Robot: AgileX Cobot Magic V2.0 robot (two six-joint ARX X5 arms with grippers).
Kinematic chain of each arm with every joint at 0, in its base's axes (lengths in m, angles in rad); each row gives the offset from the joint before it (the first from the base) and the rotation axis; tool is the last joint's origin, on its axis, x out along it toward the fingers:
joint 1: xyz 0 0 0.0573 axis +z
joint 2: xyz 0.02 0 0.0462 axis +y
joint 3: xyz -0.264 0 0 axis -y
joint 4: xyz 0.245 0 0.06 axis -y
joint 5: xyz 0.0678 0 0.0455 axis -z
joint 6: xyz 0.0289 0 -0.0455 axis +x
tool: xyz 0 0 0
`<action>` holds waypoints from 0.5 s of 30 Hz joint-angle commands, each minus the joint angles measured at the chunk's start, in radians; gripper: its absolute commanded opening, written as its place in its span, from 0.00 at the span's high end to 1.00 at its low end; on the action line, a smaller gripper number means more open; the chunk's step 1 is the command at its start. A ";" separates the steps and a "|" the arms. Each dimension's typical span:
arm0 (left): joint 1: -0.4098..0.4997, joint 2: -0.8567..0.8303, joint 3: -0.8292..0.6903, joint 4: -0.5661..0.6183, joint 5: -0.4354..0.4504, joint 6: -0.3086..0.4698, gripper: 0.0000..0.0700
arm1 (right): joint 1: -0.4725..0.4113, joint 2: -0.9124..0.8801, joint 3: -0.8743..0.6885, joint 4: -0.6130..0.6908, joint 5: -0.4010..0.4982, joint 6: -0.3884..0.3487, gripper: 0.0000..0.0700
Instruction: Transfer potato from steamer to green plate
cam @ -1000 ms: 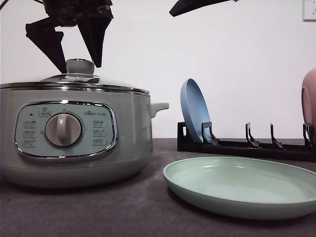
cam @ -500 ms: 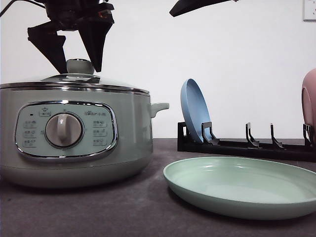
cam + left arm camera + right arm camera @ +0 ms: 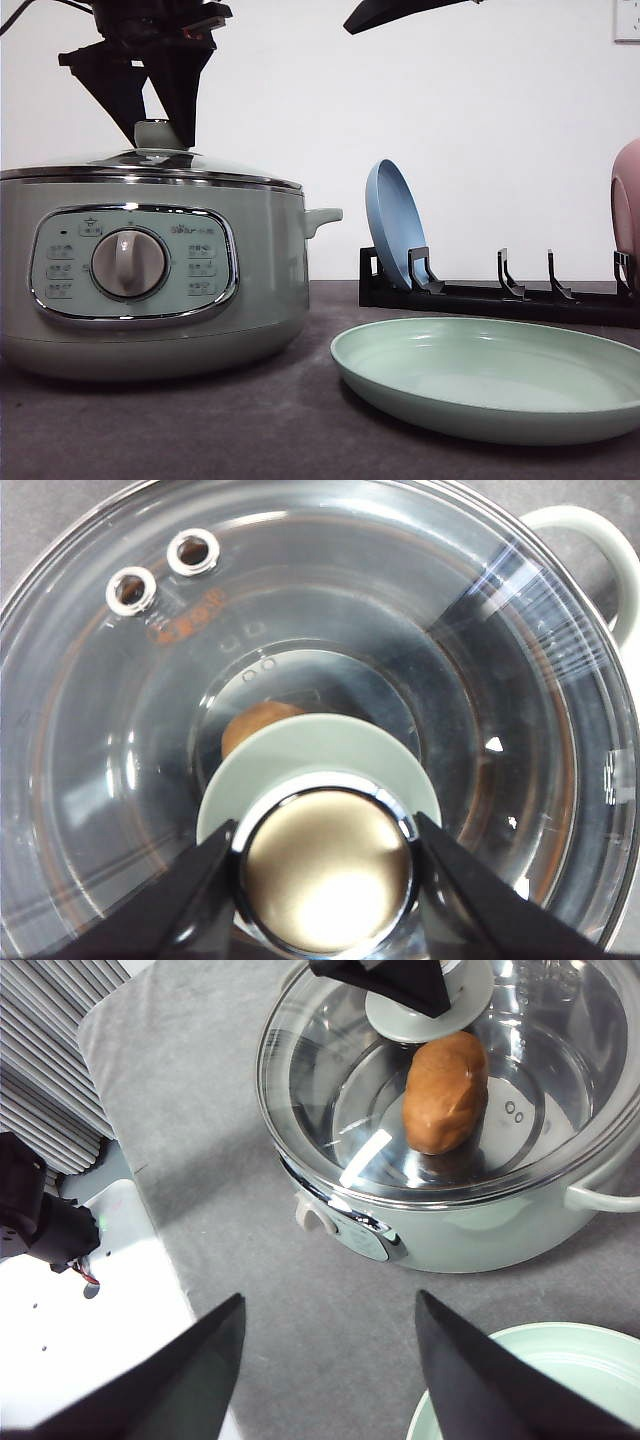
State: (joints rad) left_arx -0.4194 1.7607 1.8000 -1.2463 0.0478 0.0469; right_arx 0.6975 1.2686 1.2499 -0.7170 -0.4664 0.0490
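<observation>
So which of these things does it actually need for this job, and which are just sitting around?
Part of the job:
- potato, inside the pot under the glass
- steamer, lid on
- green plate, lying flat
- left gripper, fingers either side of the lid knob

Just lying about:
- blue plate, standing in the black rack
- pink plate

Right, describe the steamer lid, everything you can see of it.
The lid is a clear glass dome with a chrome rim and two small steam holes, topped by a pale green knob with a shiny cap. It sits closed on the steamer; the potato shows through it. The left tool has a finger at each side of the knob.
</observation>
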 commanded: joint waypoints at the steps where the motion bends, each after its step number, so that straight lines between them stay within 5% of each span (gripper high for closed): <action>1: -0.004 0.024 0.027 -0.024 0.000 -0.004 0.99 | 0.007 0.010 0.020 0.006 0.004 -0.012 0.52; 15: 0.037 -0.081 0.028 -0.001 0.000 0.012 1.00 | 0.007 0.010 0.020 0.006 0.003 -0.005 0.52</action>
State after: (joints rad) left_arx -0.3915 1.7192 1.8002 -1.2510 0.0699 0.0610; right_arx 0.6975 1.2686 1.2499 -0.7170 -0.4652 0.0494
